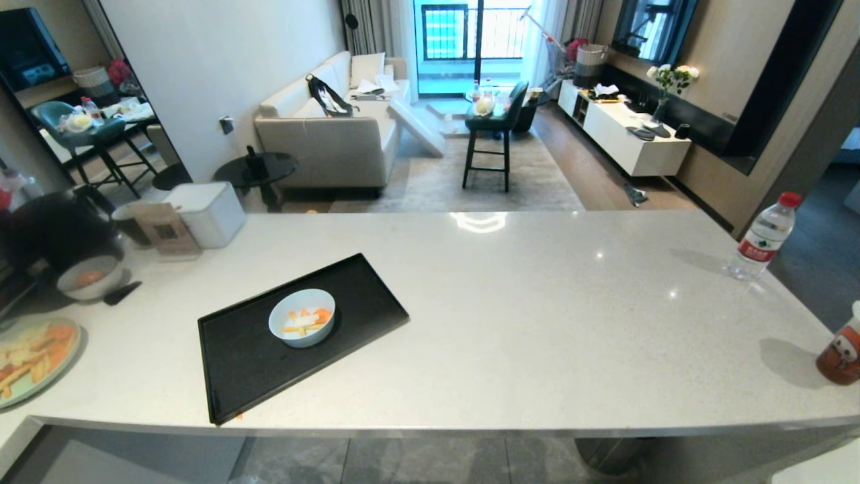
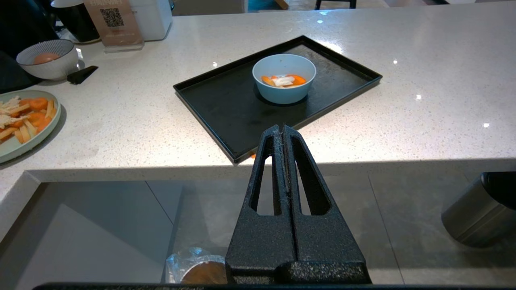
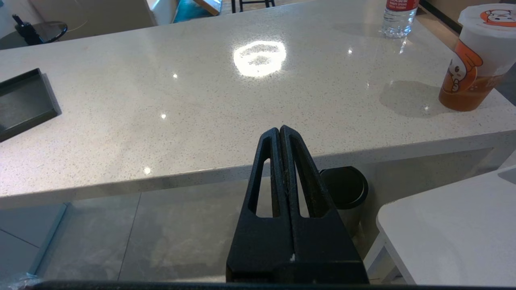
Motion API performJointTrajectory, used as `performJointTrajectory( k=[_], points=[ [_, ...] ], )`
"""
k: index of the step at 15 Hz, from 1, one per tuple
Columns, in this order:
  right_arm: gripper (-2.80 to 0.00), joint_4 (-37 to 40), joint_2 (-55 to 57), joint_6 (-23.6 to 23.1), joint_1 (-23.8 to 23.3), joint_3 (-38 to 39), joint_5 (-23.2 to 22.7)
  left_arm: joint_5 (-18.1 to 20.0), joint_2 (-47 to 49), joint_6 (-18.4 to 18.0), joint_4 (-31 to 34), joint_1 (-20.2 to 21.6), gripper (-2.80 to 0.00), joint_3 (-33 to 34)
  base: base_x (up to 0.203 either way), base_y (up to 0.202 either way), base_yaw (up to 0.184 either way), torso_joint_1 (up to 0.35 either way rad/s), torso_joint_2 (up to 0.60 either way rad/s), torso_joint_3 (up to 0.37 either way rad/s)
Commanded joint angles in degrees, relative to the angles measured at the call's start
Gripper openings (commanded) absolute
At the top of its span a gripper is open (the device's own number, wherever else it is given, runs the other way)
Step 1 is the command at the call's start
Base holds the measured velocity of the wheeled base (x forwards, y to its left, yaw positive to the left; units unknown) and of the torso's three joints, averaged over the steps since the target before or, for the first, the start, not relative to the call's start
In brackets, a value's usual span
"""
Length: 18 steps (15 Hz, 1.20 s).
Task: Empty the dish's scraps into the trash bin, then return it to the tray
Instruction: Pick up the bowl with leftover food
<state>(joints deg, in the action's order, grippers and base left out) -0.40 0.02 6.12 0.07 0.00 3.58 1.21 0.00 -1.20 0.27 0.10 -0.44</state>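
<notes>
1. The dish (image 1: pixel 302 317), a small pale blue bowl, stands upright on the tray (image 1: pixel 255 376), a little toward the tray's far side.
2. The scraps (image 2: pixel 284 80), orange and whitish pieces, lie in the bottom of the dish.
3. The tray sits at an angle on the white counter (image 1: pixel 537 323), one corner at the counter's near edge.
4. The left gripper (image 2: pixel 284 131) hangs below and in front of the counter's edge, fingers pressed together and holding nothing, pointing toward the tray.
5. The trash bin (image 2: pixel 197 268), lined with clear plastic, shows on the floor just beside that gripper's base.
6. The right gripper (image 3: pixel 279 132) is likewise closed and empty, low before the counter's edge, well apart from the tray.
7. To the left lie a pale green plate (image 2: pixel 48 129) of food and a greyish-white bowl (image 1: pixel 89 279); at the right, a water bottle (image 1: pixel 764 238) and a drink cup (image 3: pixel 475 56).
</notes>
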Motion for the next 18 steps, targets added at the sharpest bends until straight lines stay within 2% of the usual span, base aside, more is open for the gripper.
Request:
performJointTrajectory(
  k=[1, 14, 16, 18],
  points=[
    [-2.80, -0.04, -0.02, 0.03, 0.01, 0.00, 0.02, 0.02, 0.09, -0.01, 0.00, 0.00, -2.80, 0.00, 0.000, 0.000, 0.000, 0.000, 0.00, 0.000],
    [-2.80, -0.04, -0.02, 0.03, 0.01, 0.00, 0.02, -0.02, 0.12, 0.89, 0.96, -0.01, -2.80, -0.57, 0.000, 0.000, 0.000, 0.000, 0.00, 0.000],
    [-2.80, -0.04, -0.02, 0.03, 0.01, 0.00, 0.02, 0.10, 3.68, 0.85, 3.47, -0.01, -2.80, -4.25, 0.000, 0.000, 0.000, 0.000, 0.00, 0.000],
    [-2.80, -0.04, -0.02, 0.03, 0.01, 0.00, 0.02, 0.22, 12.55, 0.85, 5.00, -1.27, -2.80, -8.61, 0.000, 0.000, 0.000, 0.000, 0.00, 0.000]
  ],
)
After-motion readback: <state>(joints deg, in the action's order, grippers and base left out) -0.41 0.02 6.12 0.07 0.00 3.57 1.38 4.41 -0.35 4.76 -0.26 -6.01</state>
